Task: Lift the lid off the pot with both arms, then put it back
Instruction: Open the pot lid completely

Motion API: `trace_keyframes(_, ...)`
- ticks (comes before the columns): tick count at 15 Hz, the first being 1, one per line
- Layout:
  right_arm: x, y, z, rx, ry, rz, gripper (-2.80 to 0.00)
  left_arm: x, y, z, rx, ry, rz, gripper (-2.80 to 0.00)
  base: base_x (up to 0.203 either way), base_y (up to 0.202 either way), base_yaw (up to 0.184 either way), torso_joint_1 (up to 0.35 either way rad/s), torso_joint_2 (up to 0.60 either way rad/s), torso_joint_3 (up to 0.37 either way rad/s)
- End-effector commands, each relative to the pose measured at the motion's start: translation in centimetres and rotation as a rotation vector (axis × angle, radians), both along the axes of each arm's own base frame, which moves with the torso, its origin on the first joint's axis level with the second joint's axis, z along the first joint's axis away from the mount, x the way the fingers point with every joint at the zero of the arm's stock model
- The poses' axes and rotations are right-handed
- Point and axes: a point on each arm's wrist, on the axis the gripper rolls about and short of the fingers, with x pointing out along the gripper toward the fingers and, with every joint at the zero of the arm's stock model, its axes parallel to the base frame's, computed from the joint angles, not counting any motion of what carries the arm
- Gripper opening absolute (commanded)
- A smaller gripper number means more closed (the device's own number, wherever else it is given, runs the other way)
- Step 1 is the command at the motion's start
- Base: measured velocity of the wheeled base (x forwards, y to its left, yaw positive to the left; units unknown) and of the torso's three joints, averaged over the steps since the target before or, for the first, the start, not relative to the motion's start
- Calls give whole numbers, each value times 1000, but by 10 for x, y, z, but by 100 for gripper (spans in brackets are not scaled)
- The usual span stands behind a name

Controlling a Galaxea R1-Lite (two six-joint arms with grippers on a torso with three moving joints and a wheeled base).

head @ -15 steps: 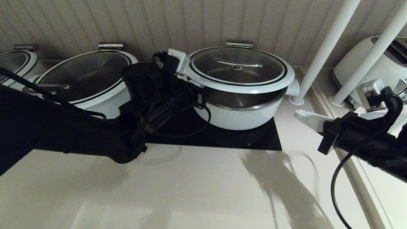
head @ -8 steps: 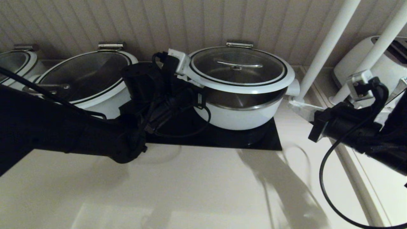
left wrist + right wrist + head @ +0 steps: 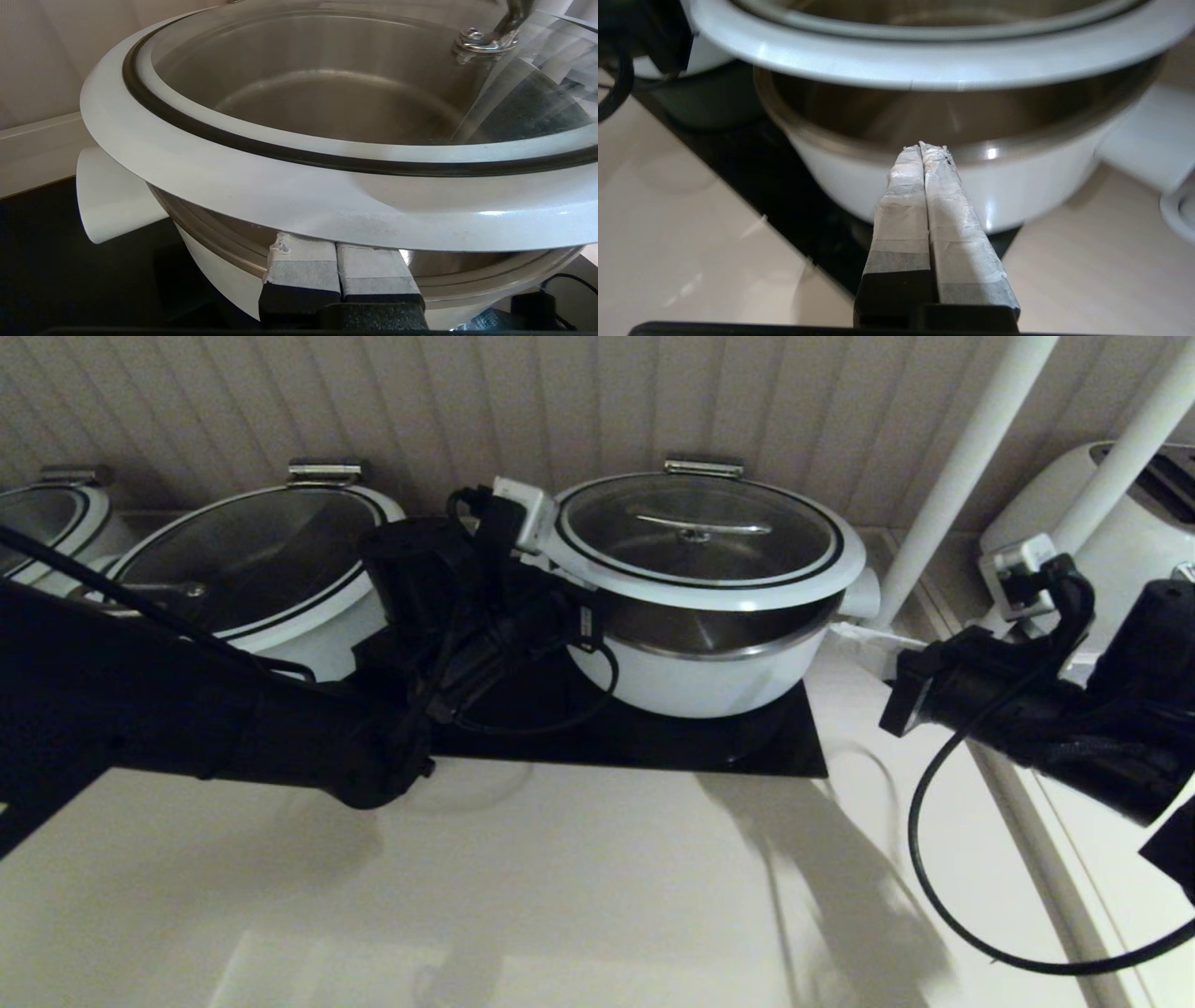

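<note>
The lid (image 3: 700, 537) is hinged at the back, and its front is raised off the white pot (image 3: 709, 686), so a gap shows the steel inside. My left gripper (image 3: 336, 245) is shut. Its fingertips sit under the lid's white rim (image 3: 280, 186) on the left side, touching it from below. In the head view the left gripper (image 3: 571, 577) is visible at the end of its arm. My right gripper (image 3: 840, 630) is shut and empty. It points at the pot's right side, level with the gap, just short of the steel rim (image 3: 859, 140).
The pot stands on a black mat (image 3: 653, 742). A wider pot with a glass lid (image 3: 252, 560) stands close on the left, another (image 3: 37, 523) farther left. Two white poles (image 3: 952, 485) and a white toaster (image 3: 1120, 523) stand behind my right arm. The pot's right stub handle (image 3: 864, 597) is near the right fingertips.
My right arm has moved left and toward the pot, bringing its shut fingers up beside the gap. The left arm and the raised lid have not moved.
</note>
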Motion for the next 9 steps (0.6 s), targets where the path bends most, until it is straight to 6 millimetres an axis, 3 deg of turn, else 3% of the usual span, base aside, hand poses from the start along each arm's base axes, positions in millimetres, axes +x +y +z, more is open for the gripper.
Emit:
trace_keyframes(1, 13, 5, -5, 2, -10, 4, -280, 0, 0, 0, -2, -5, 0, -280, 0, 0, 0, 0, 0, 0)
trace_keyframes(9, 33, 12, -11, 8, -35, 12, -280, 1, -1, -2, 1, 1, 0, -280, 0, 0, 0, 0, 0, 0)
